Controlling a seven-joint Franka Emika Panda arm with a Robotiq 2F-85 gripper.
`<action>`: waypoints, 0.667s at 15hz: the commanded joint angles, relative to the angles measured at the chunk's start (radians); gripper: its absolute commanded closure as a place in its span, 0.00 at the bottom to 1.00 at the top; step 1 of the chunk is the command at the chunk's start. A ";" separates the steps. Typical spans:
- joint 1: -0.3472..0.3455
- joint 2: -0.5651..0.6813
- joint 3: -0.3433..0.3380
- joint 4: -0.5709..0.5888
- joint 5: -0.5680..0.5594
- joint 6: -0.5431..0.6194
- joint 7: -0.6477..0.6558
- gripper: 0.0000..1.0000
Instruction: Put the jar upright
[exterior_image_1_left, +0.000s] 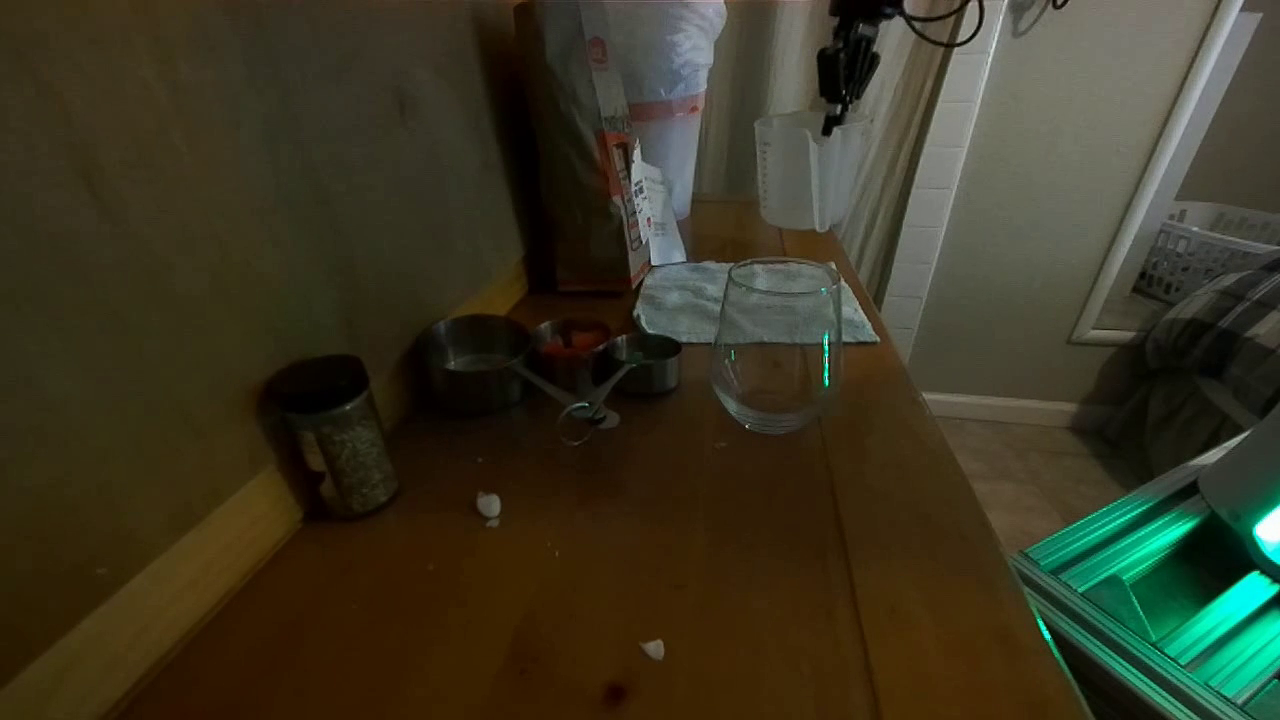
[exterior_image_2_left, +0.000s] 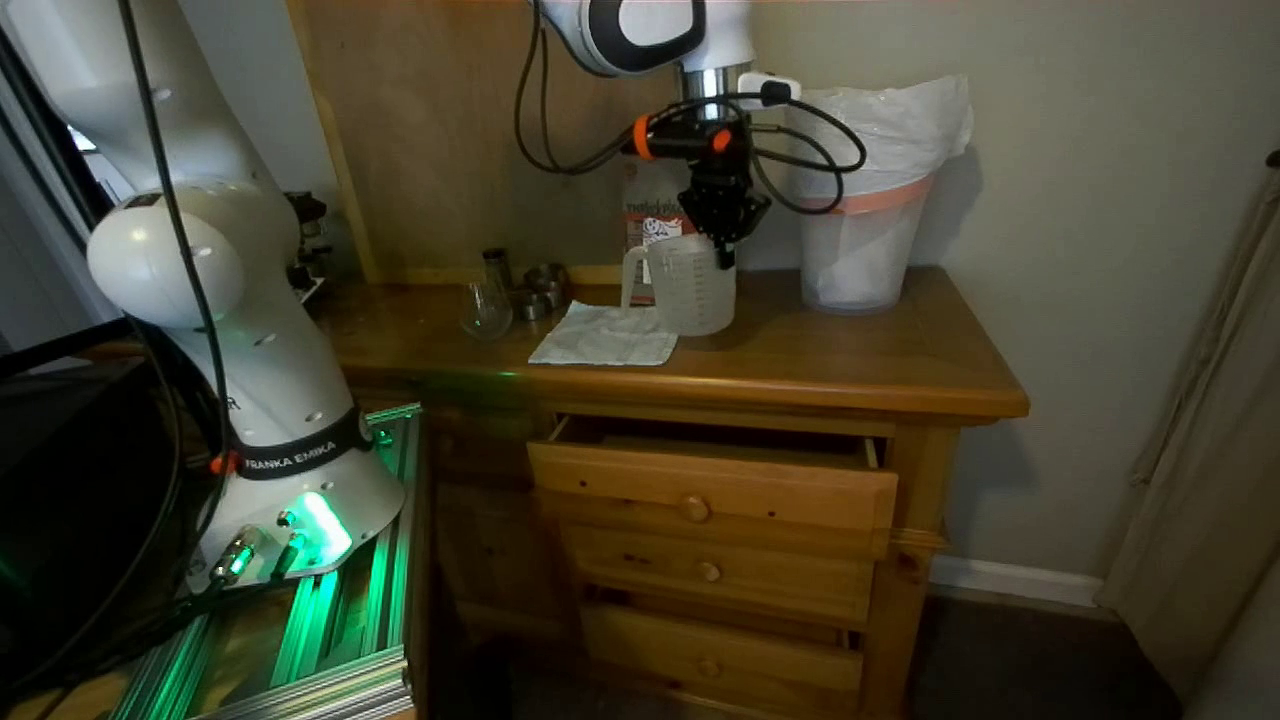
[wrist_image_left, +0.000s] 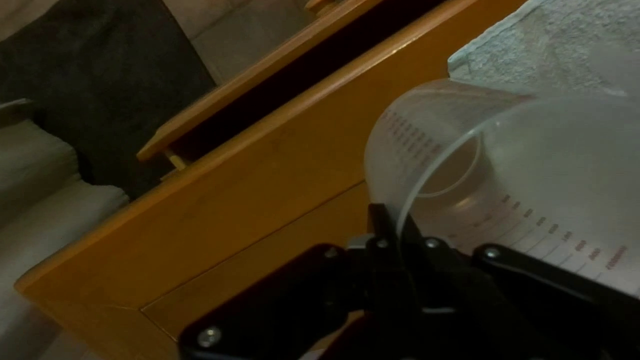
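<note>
Jaws are clamped on the rim of the translucent, graduated jar, its wall pinched between them. Jar attitude: close to upright, mouth up. Jar location: beside the pale cloth, near the front edge of the wooden surface; from where I stand, contact between base and surface cannot be confirmed.

Surface layout: a stemless clear glass stands upright on the side of the cloth opposite the jar. Three metal measuring cups sit close together between the glass and the upright back panel, one with red contents. A black-lidded container stands just beside the panel. Small white fragments lie on bare wood. A printed bag stands behind the jar; a translucent bin with a white liner stands near one end.

Room: below the surface, the top drawer is partly pulled out. The white arm is mounted on a metal frame, its base lit green. A pale curtain hangs past the bin. A white basket shows low in the background.
</note>
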 joint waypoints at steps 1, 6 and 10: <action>-0.019 0.038 -0.022 0.022 0.134 0.006 -0.101 0.99; -0.040 0.088 -0.027 0.037 0.238 0.002 -0.169 0.99; -0.046 0.120 -0.016 0.052 0.208 0.016 -0.144 0.99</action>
